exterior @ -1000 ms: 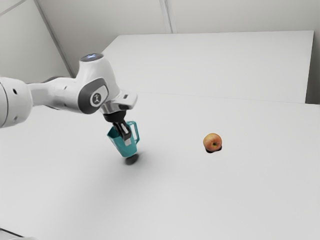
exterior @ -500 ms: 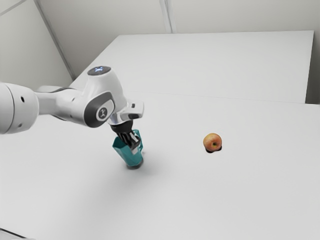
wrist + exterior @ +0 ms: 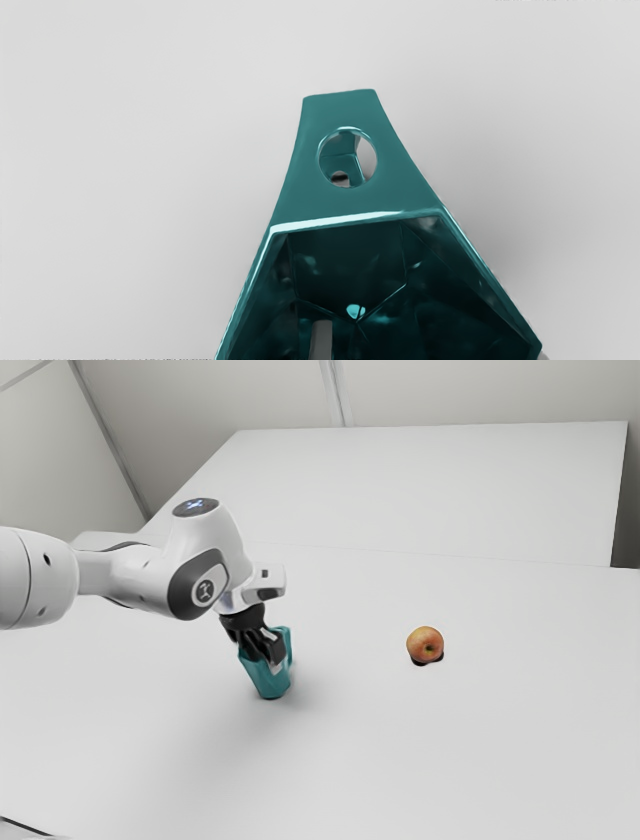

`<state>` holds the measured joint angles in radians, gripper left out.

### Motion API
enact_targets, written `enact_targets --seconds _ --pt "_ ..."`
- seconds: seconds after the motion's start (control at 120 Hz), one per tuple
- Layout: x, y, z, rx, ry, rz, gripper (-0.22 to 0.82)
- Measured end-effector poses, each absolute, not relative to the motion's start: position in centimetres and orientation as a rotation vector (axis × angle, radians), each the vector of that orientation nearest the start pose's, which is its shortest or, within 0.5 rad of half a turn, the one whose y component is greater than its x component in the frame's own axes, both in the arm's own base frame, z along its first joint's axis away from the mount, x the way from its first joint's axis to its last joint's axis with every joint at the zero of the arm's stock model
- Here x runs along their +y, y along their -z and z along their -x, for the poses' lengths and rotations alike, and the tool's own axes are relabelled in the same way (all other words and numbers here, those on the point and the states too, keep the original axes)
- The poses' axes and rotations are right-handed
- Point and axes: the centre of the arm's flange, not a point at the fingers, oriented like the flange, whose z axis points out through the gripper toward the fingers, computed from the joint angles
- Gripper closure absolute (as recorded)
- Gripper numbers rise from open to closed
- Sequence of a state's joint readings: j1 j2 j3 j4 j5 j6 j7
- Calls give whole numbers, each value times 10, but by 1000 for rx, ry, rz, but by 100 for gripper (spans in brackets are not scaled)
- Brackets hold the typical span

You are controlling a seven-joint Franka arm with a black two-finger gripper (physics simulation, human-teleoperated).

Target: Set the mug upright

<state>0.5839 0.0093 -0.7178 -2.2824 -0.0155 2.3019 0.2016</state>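
Mug [image 3: 270, 682] mouth-up, looks near upright, base seemingly on the table [image 3: 440, 750]; apple [image 3: 425, 643] at its three o'clock, exterior view. Your gripper [image 3: 266, 654] has its fingers spread astride the mug's side, one inside. Risk: sideways drag or twist could hook the mug, topple it.

A wide lane of surface [image 3: 350, 660] separates the mug [image 3: 269, 681] from an apple [image 3: 424, 644], an obstacle toward the exterior view's right.
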Motion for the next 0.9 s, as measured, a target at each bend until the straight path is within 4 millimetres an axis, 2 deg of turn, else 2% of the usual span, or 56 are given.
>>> enact_targets --seconds 0.1,0.167,0.233,0.358,0.45,0.8,0.9 --pt "-61 -359 -514 473 35 3112 20" --pt "-55 -374 -516 444 63 3097 14" --pt "-56 -402 -522 431 105 3075 10" --pt "-74 -467 -540 454 181 3063 6" --pt "-74 -507 -552 442 203 3079 4" --pt "-51 -612 -575 295 197 3143 1" --pt "-39 -624 -573 230 152 3146 0"
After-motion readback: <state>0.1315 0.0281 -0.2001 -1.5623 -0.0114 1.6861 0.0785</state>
